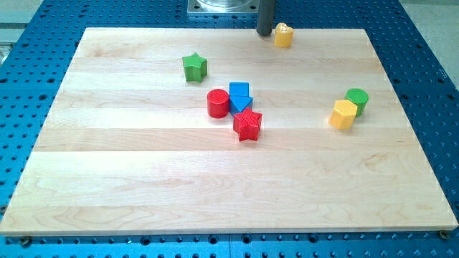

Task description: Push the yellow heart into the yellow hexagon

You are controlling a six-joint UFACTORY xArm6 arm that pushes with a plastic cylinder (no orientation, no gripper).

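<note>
The yellow heart (284, 35) sits at the top edge of the wooden board (143, 186), right of centre. My tip (265, 33) stands just left of the heart, close to it or touching it; I cannot tell which. The yellow hexagon (343, 115) lies at the view's right, well below and right of the heart, and touches a green cylinder (357, 100) at its upper right.
A green star (194, 67) lies upper left of centre. A red cylinder (218, 103), a blue block (239, 96) and a red star (247, 125) cluster near the middle. Blue perforated table surrounds the board.
</note>
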